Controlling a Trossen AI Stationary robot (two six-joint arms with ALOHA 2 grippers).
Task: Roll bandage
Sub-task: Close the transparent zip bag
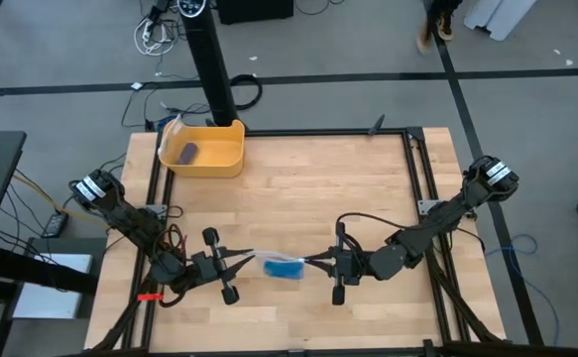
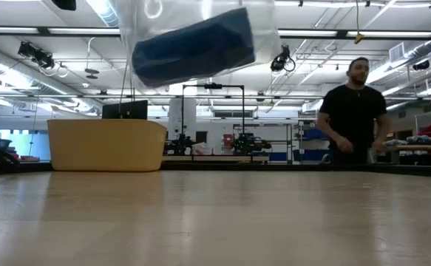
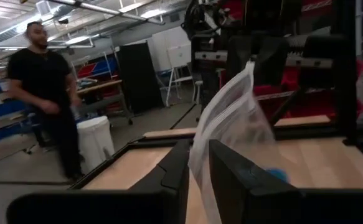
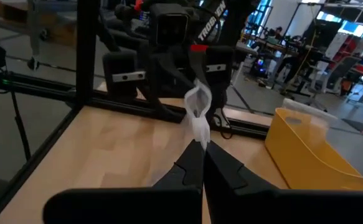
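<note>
Bandage (image 2: 193, 46), a bright blue fabric roll, hangs inside a clear crinkled plastic bag (image 1: 281, 264) above the wooden desk (image 1: 308, 178), seen lifted in the low view. Right end effector (image 4: 200, 151) pinches one bag edge tight; left end effector (image 3: 197, 174), slightly parted, straddles the opposite edge. Beyond the bag sits a yellow plastic tub (image 1: 207, 151).

Bare bench (image 1: 318, 188) ahead of me, yellow tub (image 1: 207, 149) blocking its far left corner, bag (image 1: 282, 264) hanging between my fingers.
</note>
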